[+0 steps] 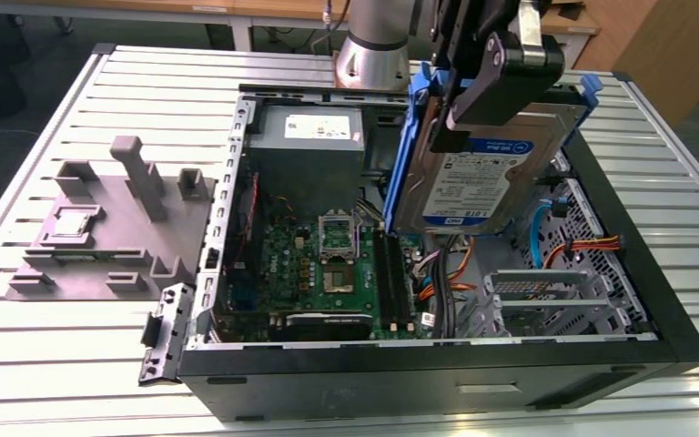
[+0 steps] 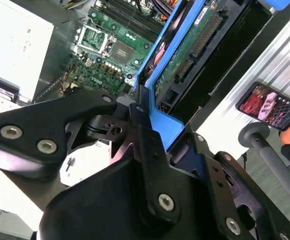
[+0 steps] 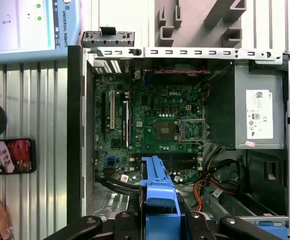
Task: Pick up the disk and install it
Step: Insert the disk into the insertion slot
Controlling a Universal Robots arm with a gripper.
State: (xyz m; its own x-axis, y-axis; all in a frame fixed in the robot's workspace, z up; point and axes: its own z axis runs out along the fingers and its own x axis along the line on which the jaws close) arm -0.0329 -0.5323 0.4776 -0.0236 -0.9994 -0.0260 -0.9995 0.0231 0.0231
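Gripper (image 1: 461, 116) is clamped on the blue carrier edge of the disk (image 1: 471, 187); the grip also shows in the second wrist view (image 2: 145, 117). The disk hangs on edge, slightly tilted, label toward the camera, upper centre-right of the exterior view. It is above the open computer case (image 1: 447, 350). The motherboard (image 1: 325, 264) lies beneath, centre frame, with the grey power supply (image 1: 307, 137) above it. A grey fixture (image 1: 106, 228) sits on the counter (image 1: 83, 364) at the exterior view's left.

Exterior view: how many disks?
1. The disk hangs upright, clamped in the pincer, over the open computer case, toward the exterior view's right of the motherboard. Others could be hidden behind it in the drive bay.
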